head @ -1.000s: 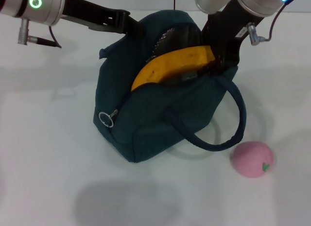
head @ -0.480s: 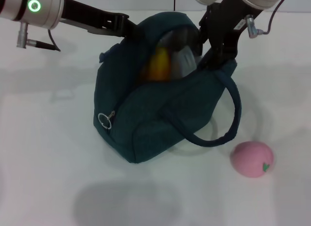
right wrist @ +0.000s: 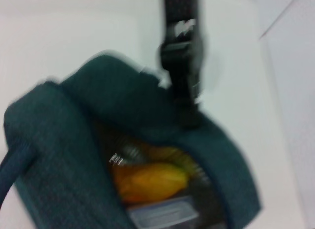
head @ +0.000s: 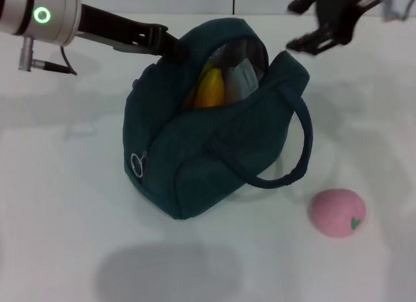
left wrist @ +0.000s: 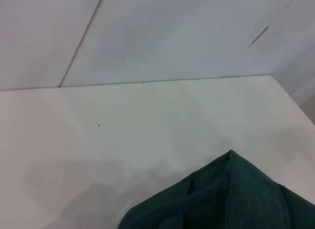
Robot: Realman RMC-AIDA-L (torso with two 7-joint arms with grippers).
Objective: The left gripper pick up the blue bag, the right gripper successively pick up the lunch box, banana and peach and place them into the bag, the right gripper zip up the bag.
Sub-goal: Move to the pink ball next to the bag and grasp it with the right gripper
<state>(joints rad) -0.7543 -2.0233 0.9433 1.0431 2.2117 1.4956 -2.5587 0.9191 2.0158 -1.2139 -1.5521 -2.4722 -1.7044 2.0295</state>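
The blue bag stands mid-table with its top unzipped. My left gripper is shut on the bag's far rim and holds the mouth open. Inside lies the banana, with the lunch box beside it. In the right wrist view, the banana and lunch box show inside the bag, with the left gripper on the rim. My right gripper hovers open and empty beyond the bag's far right corner. The peach rests on the table at the bag's near right. The left wrist view shows mostly the table and wall, with some of the bag's fabric at the bottom.
The bag's loop handle arches out toward the peach. The zipper's ring pull hangs at the near left end. The white table spreads all around, and a wall rises behind it.
The banana has dropped from the right gripper into the bag. The right gripper has opened and pulled back up and to the right. The left gripper still holds the rim.
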